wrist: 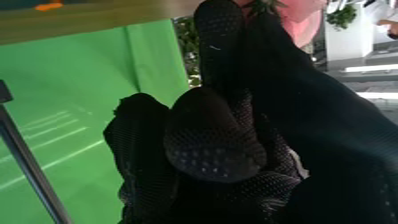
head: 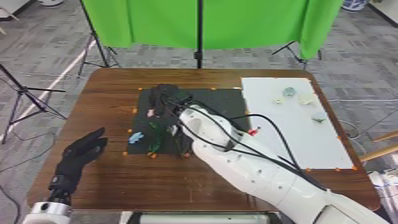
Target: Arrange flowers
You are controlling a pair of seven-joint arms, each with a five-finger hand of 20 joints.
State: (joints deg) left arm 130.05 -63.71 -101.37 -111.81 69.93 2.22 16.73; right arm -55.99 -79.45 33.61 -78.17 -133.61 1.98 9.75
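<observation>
Out over the far left part of the flat black mat (head: 233,98), I have my right hand (head: 165,95) closed, a finger and the thumb pinching a pink flower (wrist: 303,16) at its green part. In the wrist view, my right hand (wrist: 213,145) has its other fingers curled in.

My left hand (head: 82,150) is open with its fingers nearly straight, over the left side of the brown wooden table (head: 115,92), holding nothing.

On the mat I see a light-blue flower (head: 135,137) near the left edge and, just right of it, thin green stems (head: 155,137). A small red piece (head: 254,131) is by the left edge of the white rectangular sheet (head: 320,145), just beside my right arm. Small pale blue-green pieces (head: 290,91) and cream-coloured ones (head: 306,99) lie spread over the sheet's far half.
</observation>
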